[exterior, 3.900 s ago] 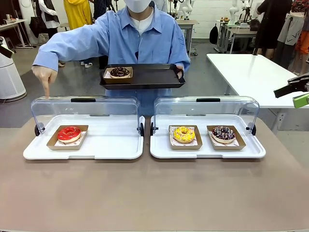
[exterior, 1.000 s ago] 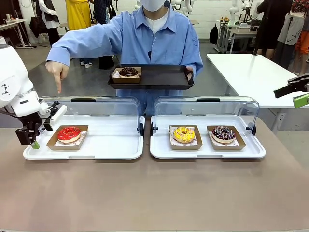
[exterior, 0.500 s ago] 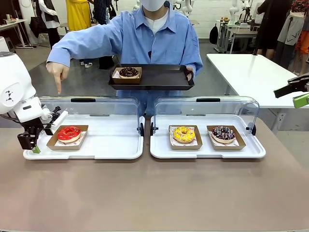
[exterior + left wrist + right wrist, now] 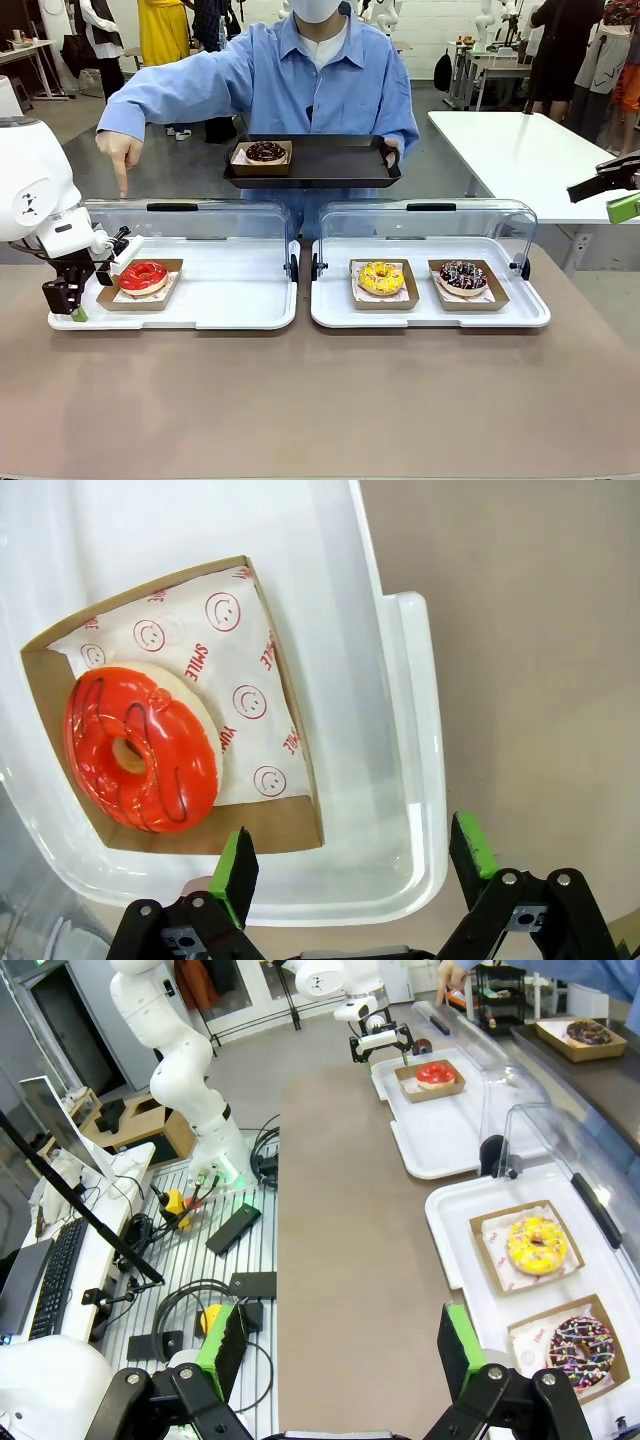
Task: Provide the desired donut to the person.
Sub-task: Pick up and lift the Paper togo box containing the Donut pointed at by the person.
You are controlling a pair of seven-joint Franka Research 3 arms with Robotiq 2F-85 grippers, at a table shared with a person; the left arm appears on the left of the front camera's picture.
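Brown table [image 4: 300,400]; left jaws wide apart near the red donut [image 4: 143,276], right jaws likewise.

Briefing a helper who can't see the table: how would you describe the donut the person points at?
On the brown table, take the robot's left tray, where the person's hand points. Its lone donut lies in a card box: red-glazed, while the right tray holds a yellow donut and a chocolate donut.
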